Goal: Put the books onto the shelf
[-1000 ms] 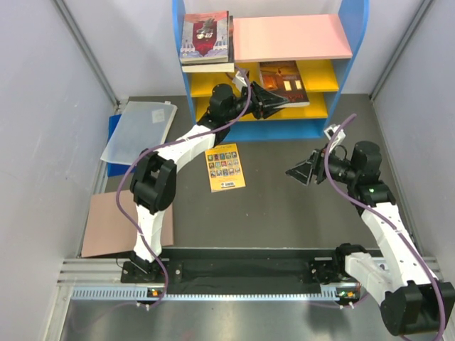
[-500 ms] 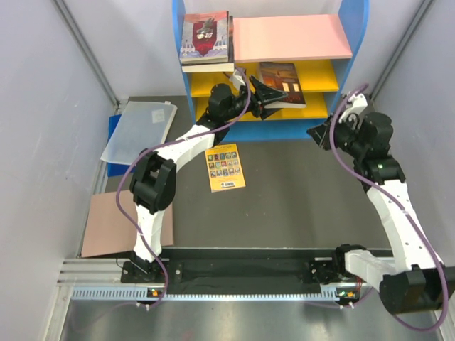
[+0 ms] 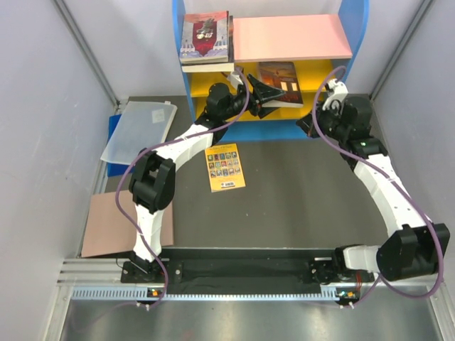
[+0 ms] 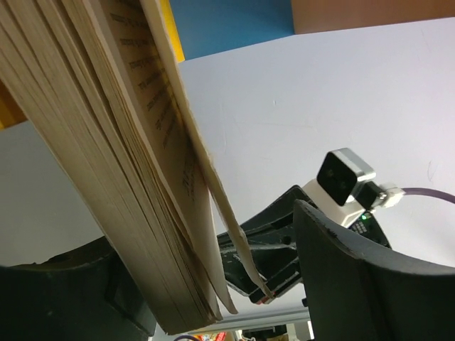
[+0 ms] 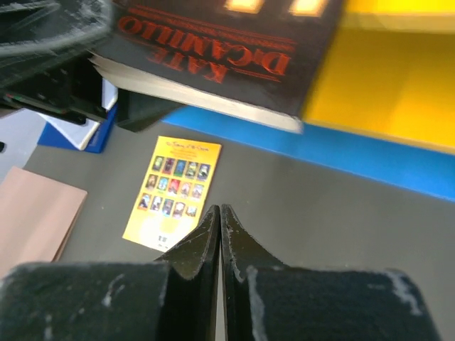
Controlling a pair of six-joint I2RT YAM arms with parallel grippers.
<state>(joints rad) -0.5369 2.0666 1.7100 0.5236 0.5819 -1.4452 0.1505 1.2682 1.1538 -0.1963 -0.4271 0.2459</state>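
Observation:
A dark orange-glow book (image 3: 279,77) lies on the upper yellow board of the blue-framed shelf (image 3: 353,28), its near edge sticking out. My left gripper (image 3: 271,93) stands open around that edge. In the left wrist view its fingers (image 4: 355,270) are spread, and the book's pages (image 4: 92,142) hang between them, apart from the right finger. My right gripper (image 3: 305,128) is shut on nothing just in front of the shelf's right part; its closed tips (image 5: 219,210) hover over the table below the dark book (image 5: 213,42). A yellow book (image 3: 225,167) lies flat on the table. A pale book with a dark-red figure (image 3: 206,35) tops a stack on the shelf's left.
A translucent folder on a blue board (image 3: 138,131) lies at the table's left. A brown cardboard sheet (image 3: 114,224) lies nearer the left arm's base. Grey walls close in on both sides. The pink top board (image 3: 291,37) is bare on its right.
My left gripper has opened off the dark book, which now sits a little further left on the yellow board. My right arm swung from mid-table up to the shelf front and shut its jaws.

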